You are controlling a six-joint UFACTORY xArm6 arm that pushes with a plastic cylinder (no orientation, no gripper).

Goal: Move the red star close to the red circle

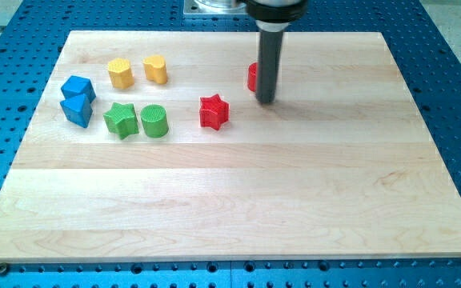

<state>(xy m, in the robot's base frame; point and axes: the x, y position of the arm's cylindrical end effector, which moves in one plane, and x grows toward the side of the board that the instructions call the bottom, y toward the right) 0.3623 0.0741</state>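
The red star (213,111) lies on the wooden board (230,200), a little left of centre in the upper half. The red circle (252,78) is up and to the right of it, mostly hidden behind the dark rod. My tip (266,102) rests on the board just right of and below the red circle, and to the right of the red star, with a gap between the tip and the star.
At the view's left are a green star (120,119), a green cylinder (154,121), two blue blocks (77,100), a yellow pentagon-like block (120,73) and a yellow block (156,70). Blue perforated table (454,72) surrounds the board.
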